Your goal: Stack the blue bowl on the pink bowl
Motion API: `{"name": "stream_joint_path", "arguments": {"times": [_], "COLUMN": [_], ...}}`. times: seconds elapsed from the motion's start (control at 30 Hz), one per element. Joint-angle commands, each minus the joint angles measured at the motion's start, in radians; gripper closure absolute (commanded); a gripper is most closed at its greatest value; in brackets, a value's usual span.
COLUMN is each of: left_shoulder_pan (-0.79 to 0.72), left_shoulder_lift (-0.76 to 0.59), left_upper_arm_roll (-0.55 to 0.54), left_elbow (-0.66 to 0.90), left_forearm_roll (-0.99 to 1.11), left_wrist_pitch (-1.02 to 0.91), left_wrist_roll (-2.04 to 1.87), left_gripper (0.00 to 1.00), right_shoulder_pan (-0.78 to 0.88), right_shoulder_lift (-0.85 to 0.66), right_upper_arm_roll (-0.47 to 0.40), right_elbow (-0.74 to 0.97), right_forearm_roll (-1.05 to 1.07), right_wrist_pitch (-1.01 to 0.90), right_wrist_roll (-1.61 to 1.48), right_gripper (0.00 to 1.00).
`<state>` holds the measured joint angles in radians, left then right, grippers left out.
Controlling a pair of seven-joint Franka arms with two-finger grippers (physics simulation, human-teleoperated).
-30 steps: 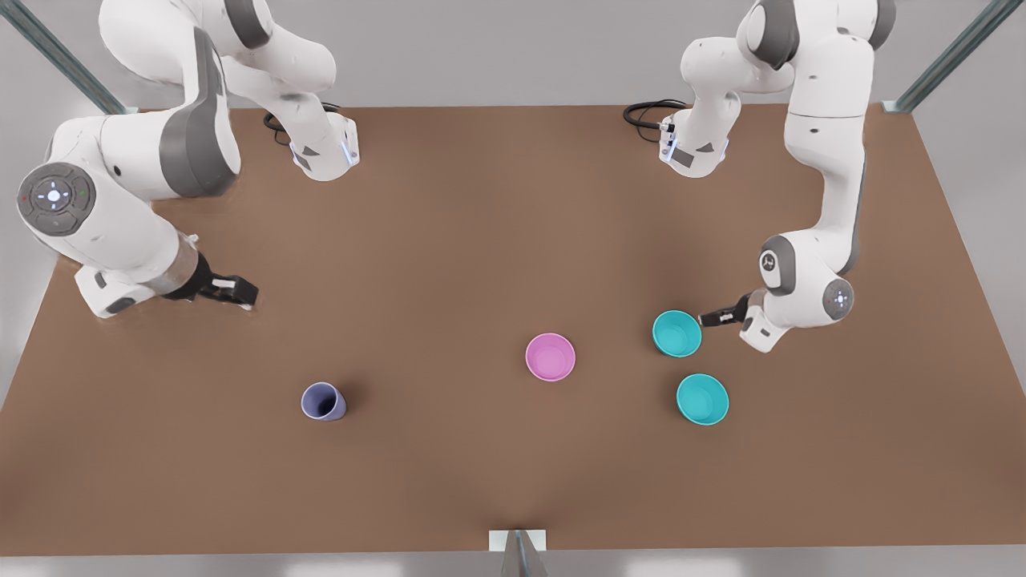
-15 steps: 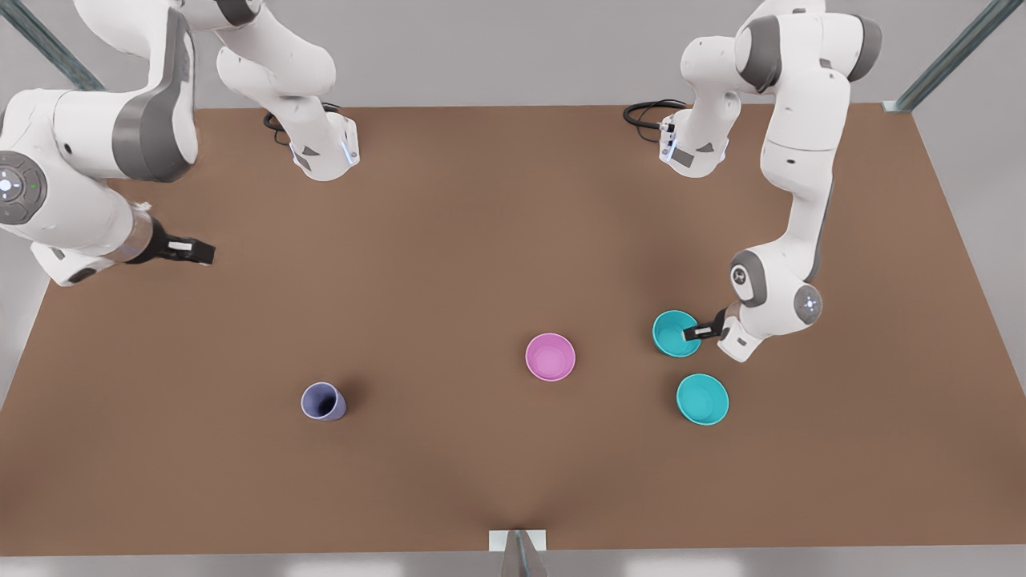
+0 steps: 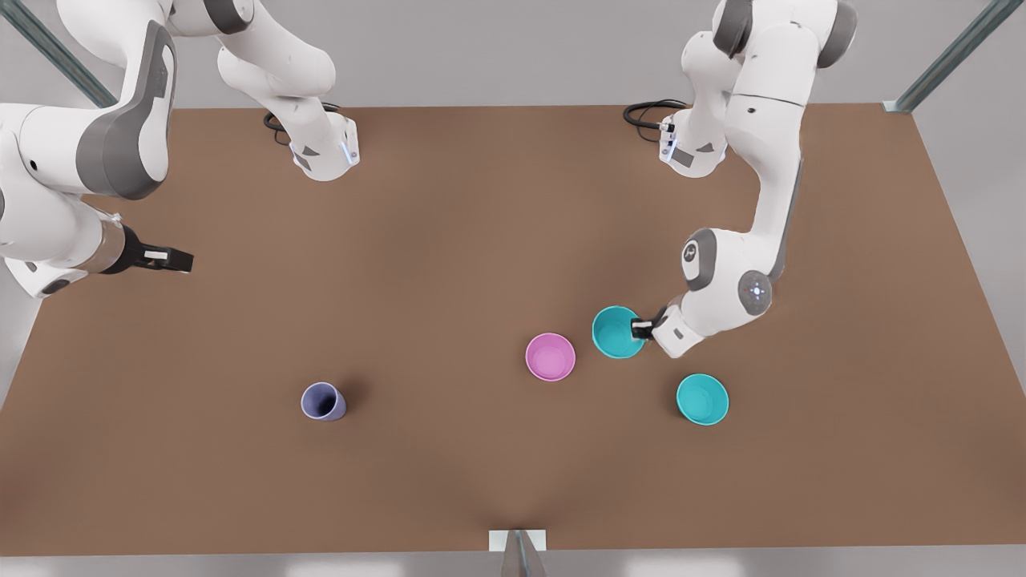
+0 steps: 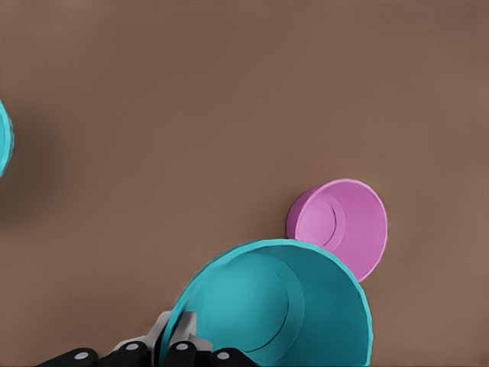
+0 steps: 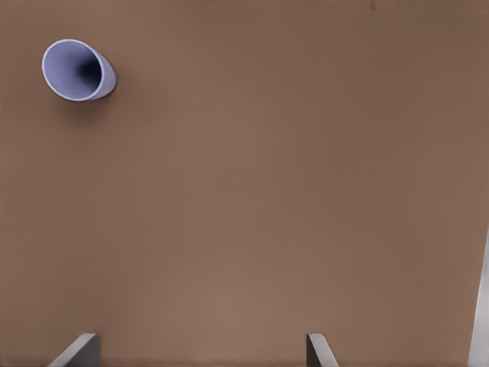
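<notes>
Left wrist view: left end effector (image 4: 174, 336) pinching blue bowl (image 4: 279, 302) rim.

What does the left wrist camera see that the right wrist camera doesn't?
Left wrist view alone: the left hand pinching the rim of the blue bowl, the pink bowl right beside it, and the edge of a second teal bowl farther off. Right wrist view alone: a lavender cup standing by itself, with the right hand waiting open and holding nothing. Both: the plain brown table.
</notes>
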<state>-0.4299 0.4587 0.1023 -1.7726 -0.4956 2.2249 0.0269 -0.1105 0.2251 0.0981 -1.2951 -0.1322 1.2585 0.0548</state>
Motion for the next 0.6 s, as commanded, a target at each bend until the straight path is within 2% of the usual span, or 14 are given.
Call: {"name": "stream_joint_path", "arguments": {"times": [0.0, 0.17, 0.57], "left_shoulder_pan": [-0.027, -0.072, -0.128], "left_shoulder_lift": [0.078, 0.185, 0.238], "left_upper_arm_roll": [0.001, 0.001, -0.001], "left_elbow": [0.153, 0.271, 0.265], "left_forearm_roll": [0.028, 0.029, 0.031], "left_wrist_pitch": [-0.126, -0.111, -0.062], "left_wrist_roll": [-0.505, -0.590, -0.605], "left_gripper": [0.79, 0.79, 0.79], "right_shoulder_pan": [0.000, 0.000, 0.000], "right_shoulder_lift": [-0.001, 0.000, 0.000], "right_upper_arm_roll": [0.000, 0.000, 0.000], "right_elbow": [0.000, 0.000, 0.000], "right_forearm_roll": [0.000, 0.003, 0.005], "right_wrist_pitch": [0.001, 0.001, 0.001], "right_wrist_roll": [-0.053, -0.053, -0.053], "right_gripper": [0.00, 0.00, 0.00]}}
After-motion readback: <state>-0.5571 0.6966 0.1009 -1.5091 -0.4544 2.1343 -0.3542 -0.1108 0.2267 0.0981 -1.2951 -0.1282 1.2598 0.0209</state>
